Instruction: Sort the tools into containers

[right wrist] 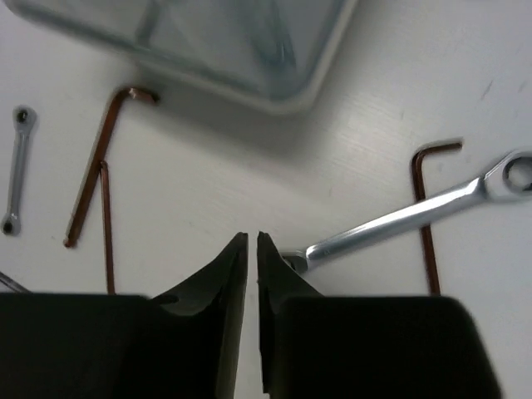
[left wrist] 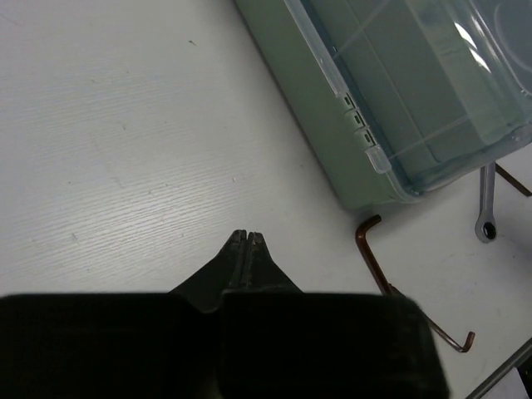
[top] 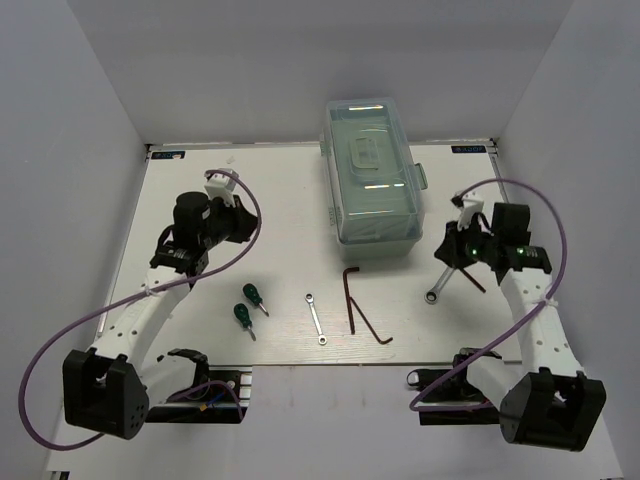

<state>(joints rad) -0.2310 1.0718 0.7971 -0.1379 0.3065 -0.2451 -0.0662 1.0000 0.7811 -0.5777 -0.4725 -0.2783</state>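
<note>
White walls (top: 300, 60) are seen around a pale table (top: 280, 200), at whose far middle the mint-green toolbox (top: 372, 175) is set, its translucent lid shut. Near the front edge, left of centre, a green-handled screwdriver (top: 254, 297) is laid just beside a second screwdriver (top: 242, 317). To their right the small wrench (top: 316, 318) is found alone on the surface. Further right, in front of the toolbox, a first hex key (top: 350, 295) and a second hex key (top: 370, 325) are laid so that they appear to touch. The longer wrench (right wrist: 399, 220) is placed near the right arm, and a third hex key (right wrist: 426, 224) is crossed by it. All the tools are left outside the toolbox. The left gripper (left wrist: 248, 237) is held above bare table with its fingers pressed together on nothing. The right gripper (right wrist: 252, 241) is likewise closed, only a thin slit being seen between its fingers, and nothing is pinched; the near end of the longer wrench is found just beside one fingertip, though contact cannot be judged.
</note>
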